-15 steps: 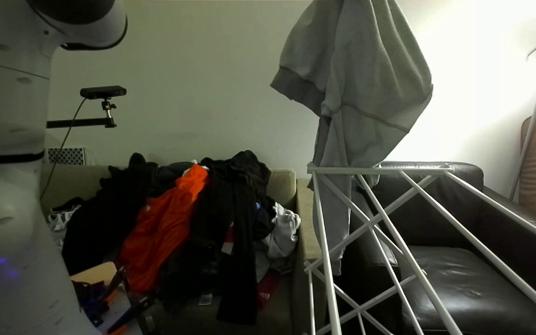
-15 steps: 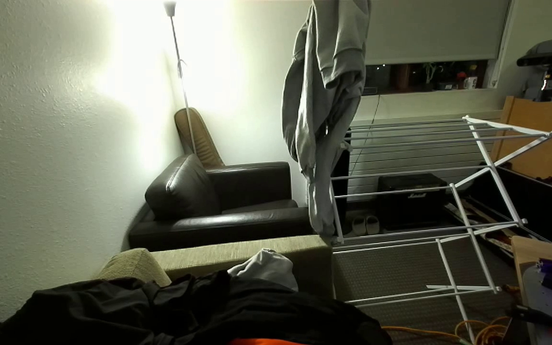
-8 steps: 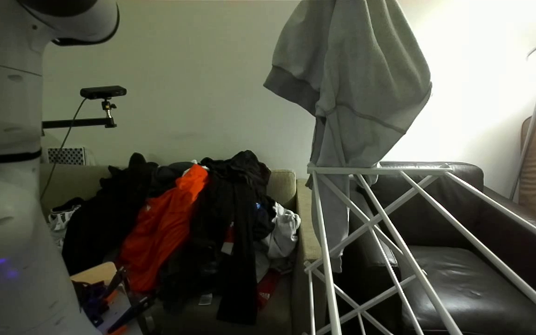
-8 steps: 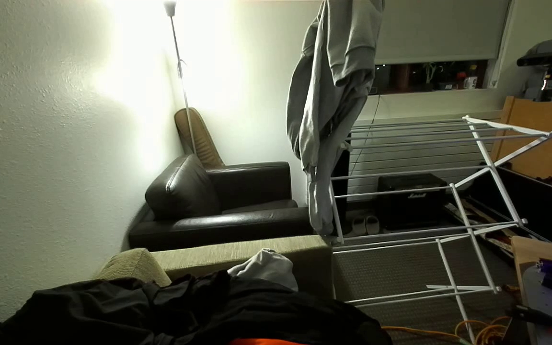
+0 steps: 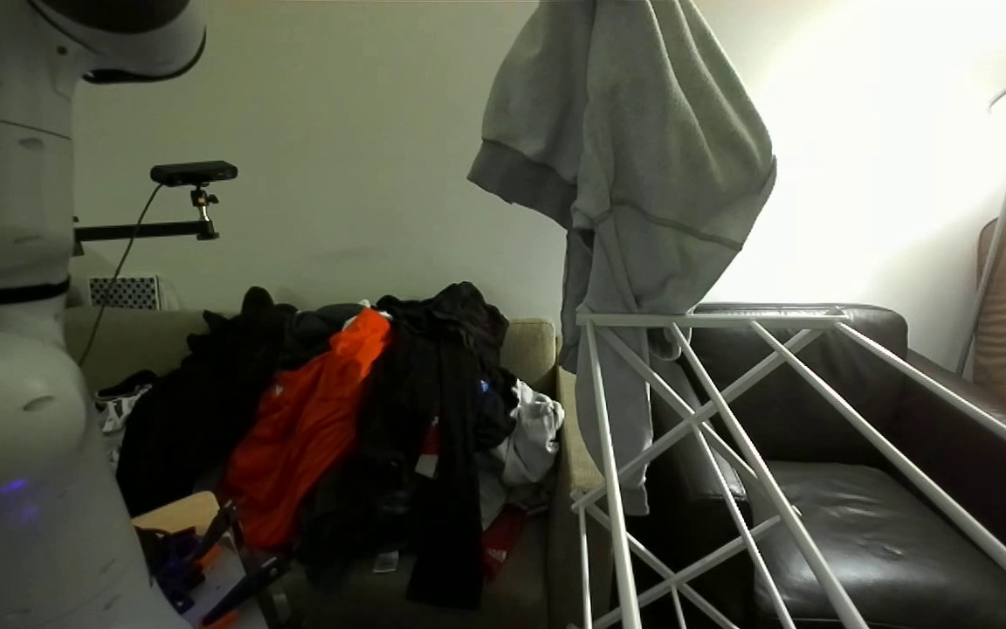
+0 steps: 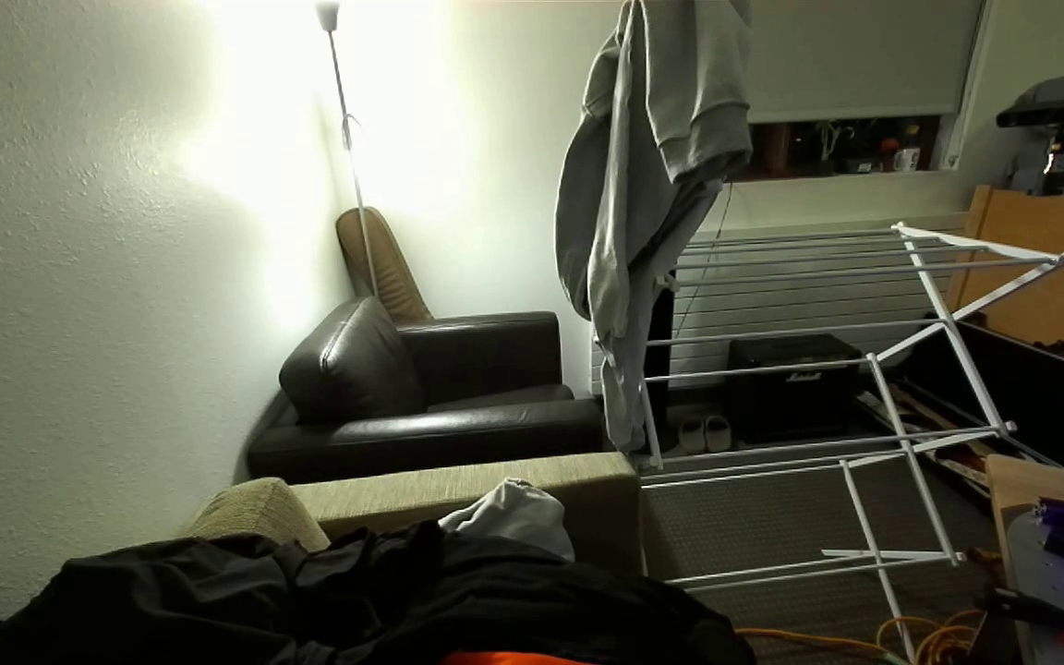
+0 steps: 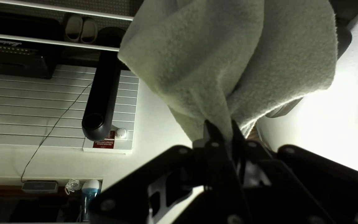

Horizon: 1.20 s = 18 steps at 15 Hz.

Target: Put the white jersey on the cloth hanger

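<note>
The white jersey, pale grey in this light, hangs in long folds and runs out of the top in both exterior views. In the wrist view the gripper is shut on a bunched fold of the jersey; the gripper is out of sight in both exterior views. The cloth hanger is a white rod rack. The garment's lower part hangs behind its end bar there. In an exterior view, the jersey hangs at the left end of the rack; whether it touches the rods I cannot tell.
A black leather armchair stands beside the rack. Dark clothes and an orange garment are heaped on the green sofa. A camera on an arm sticks out near the robot arm. A lamp pole stands in the corner.
The jersey's upper part has shifted left in one exterior view and right in the other, with its lower end moving little. The robot arm has moved slightly left. The rack has stayed put.
</note>
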Available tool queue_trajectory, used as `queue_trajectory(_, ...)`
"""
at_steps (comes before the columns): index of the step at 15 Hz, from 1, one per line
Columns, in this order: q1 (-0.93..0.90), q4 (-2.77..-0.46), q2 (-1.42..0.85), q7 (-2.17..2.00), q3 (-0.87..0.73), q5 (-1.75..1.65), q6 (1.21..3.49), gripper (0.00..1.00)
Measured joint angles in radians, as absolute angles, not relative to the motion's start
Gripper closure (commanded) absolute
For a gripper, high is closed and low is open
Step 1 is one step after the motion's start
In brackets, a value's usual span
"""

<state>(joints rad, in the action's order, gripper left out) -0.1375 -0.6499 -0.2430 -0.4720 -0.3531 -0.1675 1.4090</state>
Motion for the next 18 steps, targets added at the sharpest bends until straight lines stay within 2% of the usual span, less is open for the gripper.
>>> queue_trajectory(9,-0.212,-0.770,-0.186,-0.474,-0.354,-0.280,1.337,0.97)
queue_trajectory(18,-0.347,-1.049,0.035,-0.617,-0.308,-0.501,1.212,0.97)
